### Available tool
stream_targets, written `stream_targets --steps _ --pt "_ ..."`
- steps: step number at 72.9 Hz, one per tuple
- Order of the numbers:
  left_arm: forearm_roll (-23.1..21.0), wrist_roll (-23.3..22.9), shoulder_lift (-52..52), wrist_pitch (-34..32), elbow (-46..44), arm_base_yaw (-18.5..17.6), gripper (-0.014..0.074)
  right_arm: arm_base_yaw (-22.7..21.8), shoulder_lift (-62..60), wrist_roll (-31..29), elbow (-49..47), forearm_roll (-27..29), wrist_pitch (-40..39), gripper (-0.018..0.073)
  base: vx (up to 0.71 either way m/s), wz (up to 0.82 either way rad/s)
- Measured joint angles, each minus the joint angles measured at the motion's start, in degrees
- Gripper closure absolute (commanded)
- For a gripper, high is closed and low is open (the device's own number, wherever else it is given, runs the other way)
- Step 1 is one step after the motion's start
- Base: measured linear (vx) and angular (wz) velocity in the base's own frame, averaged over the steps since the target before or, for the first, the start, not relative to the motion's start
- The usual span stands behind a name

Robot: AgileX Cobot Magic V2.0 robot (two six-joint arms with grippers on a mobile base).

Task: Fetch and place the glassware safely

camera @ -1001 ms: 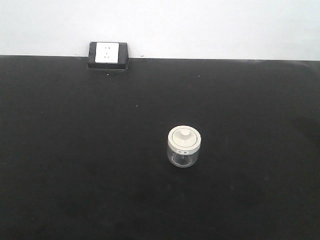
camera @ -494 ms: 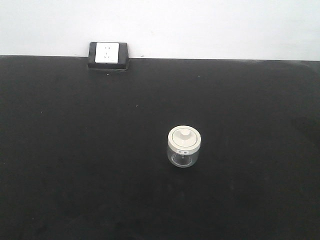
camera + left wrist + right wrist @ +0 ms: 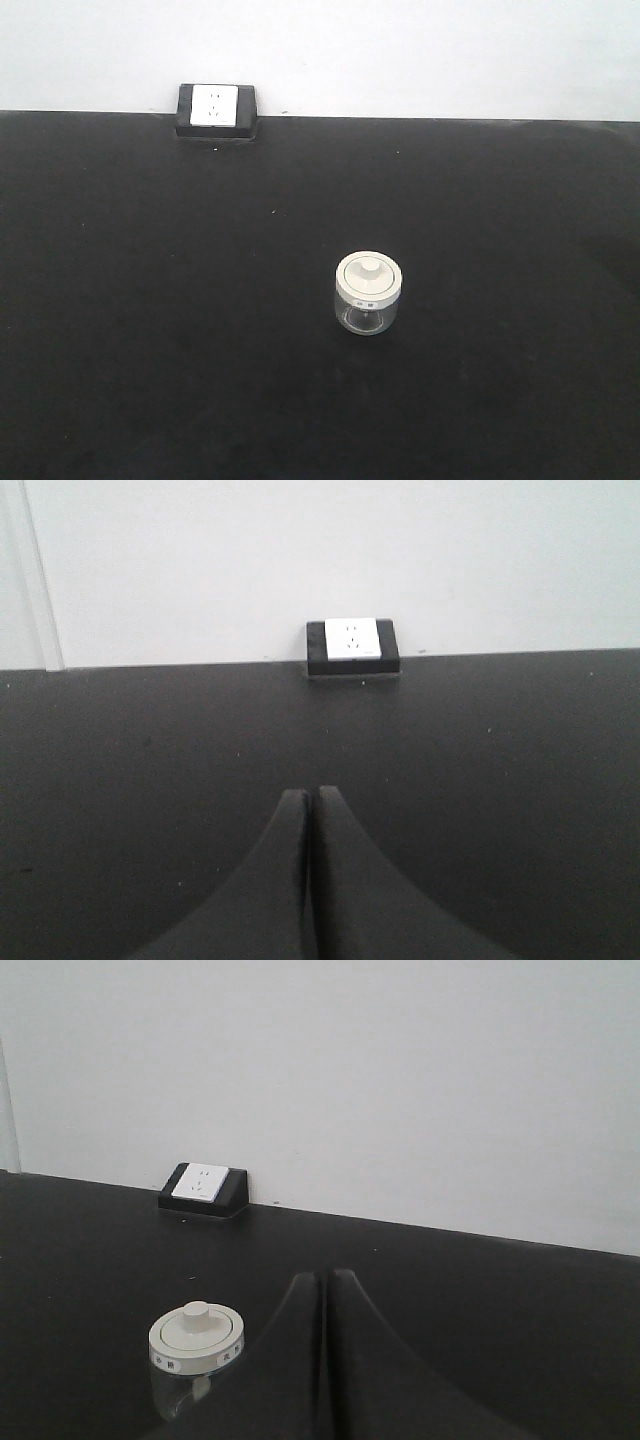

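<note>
Glassware [image 3: 368, 292] upright mid-table [image 3: 150, 330], far from edges, left claw [image 3: 307, 810] and right claw [image 3: 325, 1285] closed, empty

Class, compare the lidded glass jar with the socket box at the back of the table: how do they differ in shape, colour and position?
The glass jar is round; the socket box is rectangular. The jar is clear with a cream-white lid; the box is black with a white face. The jar stands out on the open table; the box sits at the far edge against the wall. Both rest on the table, untouched.
</note>
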Motion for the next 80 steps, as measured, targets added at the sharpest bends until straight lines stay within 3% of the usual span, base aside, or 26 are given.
stream_targets --steps 80 --pt "0.0 -0.1 0.0 -0.4 0.0 0.0 0.0603 0.0 0.0 0.0 0.0 0.0 0.0 0.0567 0.0 0.0"
